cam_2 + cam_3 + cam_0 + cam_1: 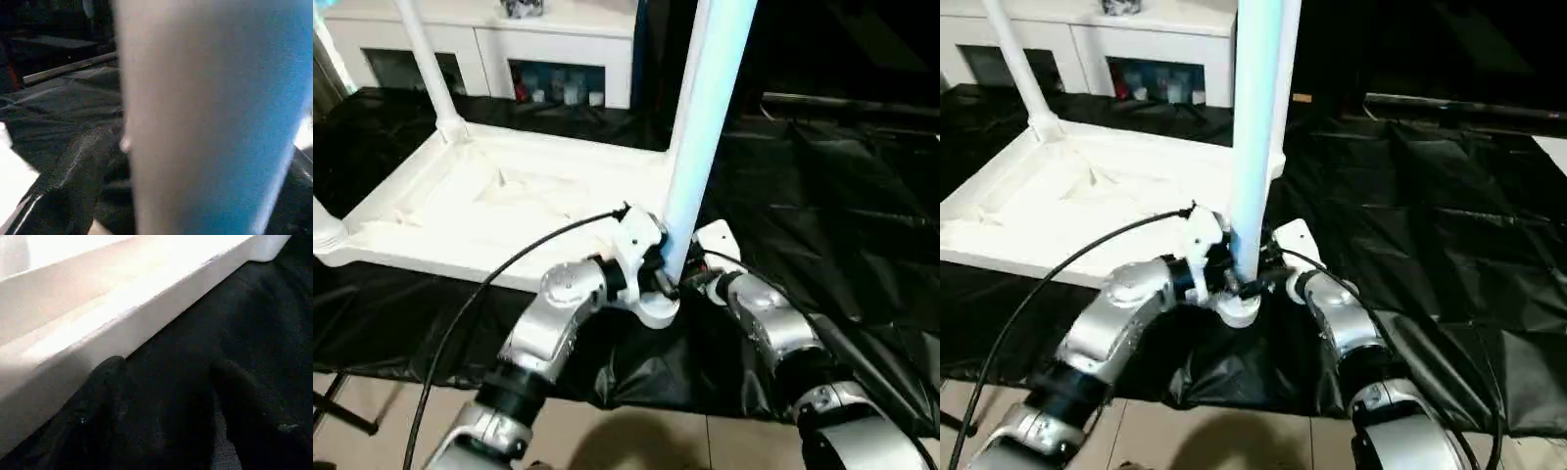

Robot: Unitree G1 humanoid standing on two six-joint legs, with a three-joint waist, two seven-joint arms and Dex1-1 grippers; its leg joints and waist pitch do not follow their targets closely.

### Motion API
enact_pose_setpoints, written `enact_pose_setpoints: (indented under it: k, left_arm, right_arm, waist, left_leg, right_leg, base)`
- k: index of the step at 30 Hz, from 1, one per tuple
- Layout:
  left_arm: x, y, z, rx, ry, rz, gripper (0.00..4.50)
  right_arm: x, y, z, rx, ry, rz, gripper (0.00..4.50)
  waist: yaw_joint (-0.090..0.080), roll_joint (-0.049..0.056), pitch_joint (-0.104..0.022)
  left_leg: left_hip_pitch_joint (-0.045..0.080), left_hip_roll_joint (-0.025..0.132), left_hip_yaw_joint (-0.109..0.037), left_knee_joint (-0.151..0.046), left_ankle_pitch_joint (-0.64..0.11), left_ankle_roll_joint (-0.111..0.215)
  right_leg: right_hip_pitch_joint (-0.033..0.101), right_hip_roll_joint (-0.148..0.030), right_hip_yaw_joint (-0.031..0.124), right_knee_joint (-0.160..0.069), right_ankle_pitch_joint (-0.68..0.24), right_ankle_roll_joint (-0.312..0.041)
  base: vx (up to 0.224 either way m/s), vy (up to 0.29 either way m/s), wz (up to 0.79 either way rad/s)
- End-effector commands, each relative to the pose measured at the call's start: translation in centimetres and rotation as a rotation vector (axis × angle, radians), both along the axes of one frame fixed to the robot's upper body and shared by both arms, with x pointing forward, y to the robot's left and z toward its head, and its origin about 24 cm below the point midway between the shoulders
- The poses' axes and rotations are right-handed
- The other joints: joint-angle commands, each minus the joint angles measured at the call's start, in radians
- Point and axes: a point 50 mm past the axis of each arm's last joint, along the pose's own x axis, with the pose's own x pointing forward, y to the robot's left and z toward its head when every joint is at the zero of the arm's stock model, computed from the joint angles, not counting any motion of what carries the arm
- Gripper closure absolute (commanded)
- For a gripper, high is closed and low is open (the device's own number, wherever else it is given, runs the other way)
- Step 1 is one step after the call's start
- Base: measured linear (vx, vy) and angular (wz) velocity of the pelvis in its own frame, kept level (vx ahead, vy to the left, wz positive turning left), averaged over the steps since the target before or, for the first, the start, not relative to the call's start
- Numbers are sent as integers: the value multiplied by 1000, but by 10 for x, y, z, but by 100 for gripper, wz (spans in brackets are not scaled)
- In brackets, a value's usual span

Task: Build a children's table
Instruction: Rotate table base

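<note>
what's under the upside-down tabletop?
Black plastic sheeting lies under the tabletop and spreads out past its edges. What the sheeting itself rests on there is covered.

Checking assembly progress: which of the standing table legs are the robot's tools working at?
The near-right corner leg, the thick one rising between the left tool and right tool. The far leg stands untouched near the cabinet.

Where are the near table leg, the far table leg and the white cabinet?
near table leg [700,127], left eye view, middle of the upright tube
far table leg [426,59], left eye view, middle of the slanted tube
white cabinet [489,44], left eye view, front panel between the doors
</note>
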Motion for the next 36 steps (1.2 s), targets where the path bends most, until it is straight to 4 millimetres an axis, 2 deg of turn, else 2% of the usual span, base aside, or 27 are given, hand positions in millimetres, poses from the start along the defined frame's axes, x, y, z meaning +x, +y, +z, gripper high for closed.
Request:
enact_pose_setpoints:
  k: [1, 3, 5, 6, 7, 8, 10, 12, 14, 15, 16, 18, 20, 21, 22, 23, 24, 25, 27, 31, 33, 34, 35, 36]
  left_arm:
    - [3, 8, 0, 11, -9, 14, 2]
    - [3, 21, -4, 35, 1, -18, 2]
    - [2, 28, -6, 47, 15, -43, 2]
    - [1, 33, -7, 56, 25, -61, 2]
    - [0, 39, -9, 67, 37, -79, 2]
    - [0, 41, -10, 74, 44, -88, 2]
    - [1, 69, -17, 185, 85, -159, 2]
    - [3, 77, -17, 225, 86, -168, 30]
    - [5, 81, -17, 244, 90, -171, 30]
    - [7, 85, -18, 278, 98, -191, 57]
    - [9, 90, -18, 316, 112, -215, 57]
    - [11, 93, -18, 352, 124, -239, 76]
    - [13, 95, -18, 386, 130, -257, 89]
    - [15, 96, -17, 411, 124, -260, 114]
    - [18, 96, -16, 420, 118, -259, 114]
    - [18, 96, -16, 420, 118, -259, 118]
    - [23, 93, -14, 432, 121, -267, 131]
    - [23, 93, -14, 432, 121, -267, 145]
    - [28, 91, -16, 485, 117, -272, 156]
    - [32, 89, -18, 541, 91, -256, 190]
    - [35, 88, -18, 550, 87, -246, 209]
    - [35, 88, -18, 550, 87, -247, 212]
    - [35, 87, -18, 557, 92, -253, 212]
    - [36, 87, -19, 562, 97, -259, 230]
  right_arm:
    - [2, -12, 6, 7, -27, -26, 139]
    - [-1, -25, 7, 3, -32, -31, 139]
    - [-3, -31, 9, 2, -35, -24, 139]
    - [-5, -35, 9, 2, -37, -15, 139]
    - [-7, -39, 10, 0, -39, -2, 139]
    - [-8, -40, 11, 0, -39, 5, 139]
    - [-20, -50, 17, 0, -36, 134, 139]
    - [-25, -51, 19, 6, -30, 194, 139]
    - [-28, -51, 20, 9, -26, 229, 139]
    - [-32, -51, 22, 7, -24, 276, 139]
    - [-37, -51, 25, 5, -17, 333, 139]
    - [-42, -51, 26, 0, -11, 376, 139]
    - [-46, -52, 27, -4, -3, 409, 139]
    - [-50, -51, 28, -4, 5, 434, 139]
    - [-52, -51, 29, -3, 12, 455, 139]
    - [-52, -51, 29, -3, 12, 455, 139]
    - [-60, -49, 30, 0, 28, 505, 139]
    - [-60, -49, 30, 0, 28, 505, 139]
    - [-64, -47, 31, -12, 39, 532, 139]
    - [-66, -46, 32, -15, 45, 542, 139]
    - [-67, -45, 33, -15, 47, 548, 139]
    - [-67, -45, 33, -15, 47, 549, 139]
    - [-69, -44, 33, -16, 50, 555, 139]
    - [-70, -44, 33, -17, 53, 560, 139]
  waist:
    - [6, 0, -70]
    - [10, 4, -69]
    - [12, 3, -70]
    - [13, 7, -69]
    - [11, 5, -70]
    - [13, 11, -69]
    - [11, 11, -67]
    - [11, 13, -67]
    - [12, 19, -67]
    - [14, 22, -66]
    - [13, 21, -65]
    - [22, 20, -63]
    - [25, 18, -65]
    - [24, 17, -66]
    - [25, 17, -64]
    - [27, 18, -68]
    - [29, 24, -68]
    - [27, 20, -66]
    - [28, 23, -68]
    - [27, 19, -68]
    - [27, 19, -69]
    - [28, 32, -69]
    - [27, 30, -69]
    - [27, 24, -69]
  left_leg:
    - [13, 13, 2, -56, -215, 7]
    - [13, 12, 3, -56, -213, 10]
    - [13, 12, 2, -56, -214, 10]
    - [13, 11, 2, -57, -222, 10]
    - [12, 11, 2, -57, -221, 8]
    - [14, 11, 1, -57, -226, 8]
    - [14, 9, 1, -59, -245, 15]
    - [15, 10, 0, -60, -249, 20]
    - [16, 13, 1, -59, -248, 16]
    - [18, 14, 0, -60, -263, 13]
    - [19, 15, 2, -60, -271, 14]
    - [20, 15, 1, -62, -282, 18]
    - [20, 16, 0, -62, -271, 16]
    - [17, 15, -1, -61, -260, 14]
    - [17, 13, 1, -61, -263, 17]
    - [16, 15, -1, -60, -252, 18]
    - [18, 15, 0, -59, -251, 19]
    - [15, 14, 0, -60, -255, 21]
    - [15, 13, -2, -59, -255, 19]
    - [13, 12, -4, -59, -248, 21]
    - [13, 13, -3, -57, -242, 21]
    - [15, 12, -5, -57, -243, 20]
    - [16, 13, -3, -57, -249, 20]
    - [15, 12, -4, -58, -248, 22]
  right_leg:
    - [53, -57, 37, -79, -105, -211]
    - [53, -56, 38, -80, -97, -210]
    - [54, -56, 37, -78, -93, -213]
    - [54, -56, 37, -81, -96, -214]
    - [54, -56, 37, -78, -92, -217]
    - [54, -57, 36, -79, -99, -219]
    - [54, -53, 37, -82, -120, -214]
    - [54, -52, 36, -83, -128, -203]
    - [52, -54, 36, -81, -128, -212]
    - [50, -55, 35, -84, -149, -219]
    - [49, -54, 36, -87, -155, -219]
    - [49, -53, 36, -90, -175, -207]
    - [50, -56, 37, -87, -162, -211]
    - [51, -59, 37, -83, -152, -217]
    - [51, -55, 37, -89, -164, -212]
    - [53, -59, 37, -83, -143, -218]
    - [52, -58, 36, -85, -138, -219]
    - [52, -56, 36, -87, -140, -217]
    - [53, -59, 35, -87, -139, -223]
    - [58, -59, 35, -87, -142, -216]
    - [57, -62, 35, -86, -136, -223]
    - [56, -62, 35, -86, -132, -226]
    - [55, -61, 35, -89, -131, -227]
    - [58, -58, 35, -87, -121, -229]
  base:
    - [0, 0, 0]
    - [0, 0, 0]
    - [0, 0, 0]
    - [0, 0, 0]
    - [0, 0, 0]
    - [0, 0, 0]
    - [0, 0, 0]
    - [0, 0, 0]
    - [0, 0, 0]
    - [0, 0, 0]
    - [0, 0, 0]
    - [0, 0, 0]
    - [0, 0, 0]
    - [0, 0, 0]
    - [0, 0, 0]
    - [0, 0, 0]
    - [0, 0, 0]
    - [0, 0, 0]
    - [0, 0, 0]
    - [0, 0, 0]
    - [0, 0, 0]
    - [0, 0, 0]
    - [0, 0, 0]
    - [0, 0, 0]
